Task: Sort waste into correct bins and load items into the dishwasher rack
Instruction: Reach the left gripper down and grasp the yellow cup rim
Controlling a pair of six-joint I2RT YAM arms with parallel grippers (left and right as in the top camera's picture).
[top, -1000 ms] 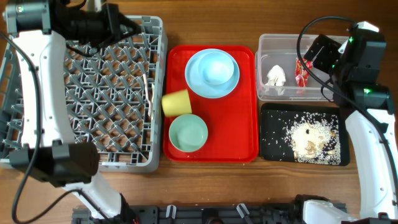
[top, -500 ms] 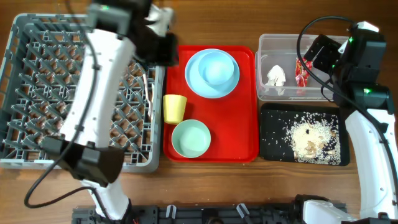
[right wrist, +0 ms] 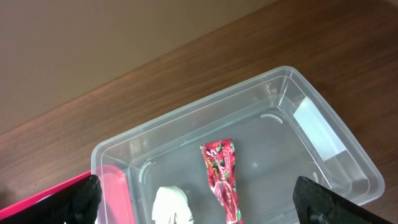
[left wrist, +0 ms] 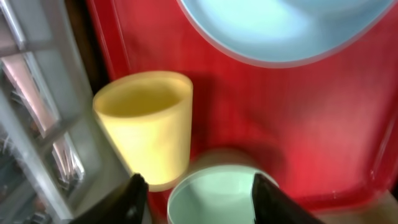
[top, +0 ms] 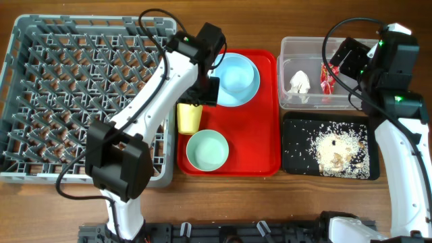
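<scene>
Brown wooden table (top: 229,196), viewed from above. The grey rack (top: 67,88) occupies the left side, the red tray (top: 260,135) the centre, and the clear tub (top: 287,47) and black tray (top: 293,158) the right.

Change noted: the left arm has left the rack. A second ago it was over the rack's far right corner, and half a second ago at its far right edge. The left gripper (top: 208,91) now hangs over the left part of the red tray, just above the yellow cup (top: 190,118). Its fingers (left wrist: 134,199) stand apart with nothing between them; in the wrist view the cup is ahead of them and the green bowl (top: 206,150) below.

The cup lies on its side at the tray's left edge, near the green bowl. Both appear slightly closer to the tray's near edge than a second ago. The blue bowl (top: 237,73) sits on the blue plate (top: 236,100) at the tray's far end, unmoved.

The right gripper (top: 345,59) remains above the tub with its fingers (right wrist: 84,199) spread wide and holding nothing. The white napkin (top: 300,82) and red wrapper (top: 327,79) lie side by side in the tub. The rice scraps (top: 336,148) are scattered in the black tray, as before.
</scene>
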